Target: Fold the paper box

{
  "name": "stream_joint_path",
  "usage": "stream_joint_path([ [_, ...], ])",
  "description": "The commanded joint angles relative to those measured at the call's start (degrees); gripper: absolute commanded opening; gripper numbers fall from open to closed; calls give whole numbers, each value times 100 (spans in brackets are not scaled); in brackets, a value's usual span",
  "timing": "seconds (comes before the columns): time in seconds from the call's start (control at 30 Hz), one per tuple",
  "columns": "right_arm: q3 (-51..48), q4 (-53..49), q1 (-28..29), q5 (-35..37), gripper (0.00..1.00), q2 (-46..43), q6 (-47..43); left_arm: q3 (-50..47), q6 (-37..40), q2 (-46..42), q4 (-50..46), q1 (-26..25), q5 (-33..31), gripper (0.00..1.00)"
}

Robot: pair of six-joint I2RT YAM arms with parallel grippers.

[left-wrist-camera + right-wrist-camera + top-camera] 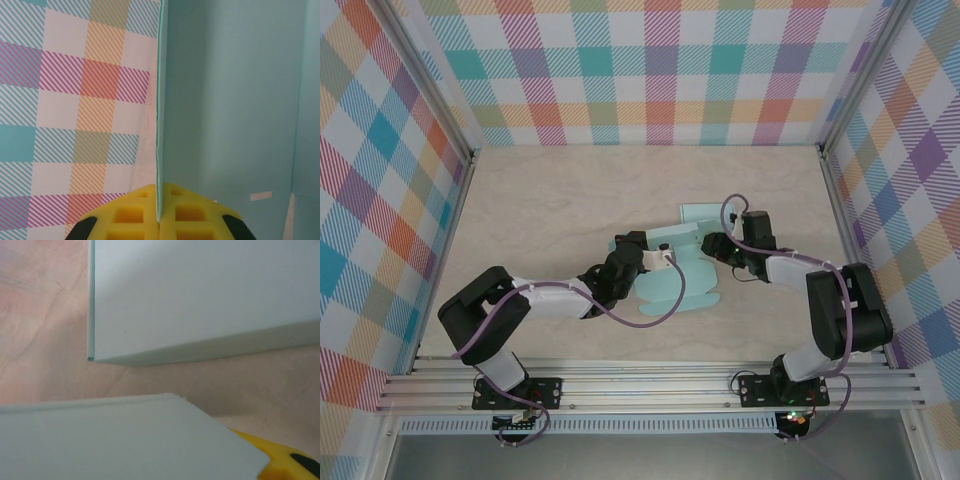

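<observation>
Left tool [159,220] pinching paper box [235,100] panel, upright

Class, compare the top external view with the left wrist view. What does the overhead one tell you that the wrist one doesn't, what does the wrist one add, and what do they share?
Top external: the whole layout, with both arms reaching the pale blue paper box on the marble-patterned table and the right gripper at its right side. Left wrist: the grip up close, the left gripper with its yellow fingers shut on the thin edge of a panel seen edge-on. Shared: the box and the plaid wall.
</observation>
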Motion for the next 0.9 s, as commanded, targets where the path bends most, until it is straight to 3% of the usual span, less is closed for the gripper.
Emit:
stream_joint_path([
  [0.0,197,110,23,129,49,133,-206,-10,-175,-173,14,-51,112,0],
  [0.3,181,170,46,7,51,259,-221,29,-174,-99,20,-50,84,0],
  [0.5,81,463,217,-445,28,84,288,120,-169,88,63,-51,-125,0],
  [0.87,56,814,725,-243,33,69,922,219,-212,287,122,-102,-171,0],
])
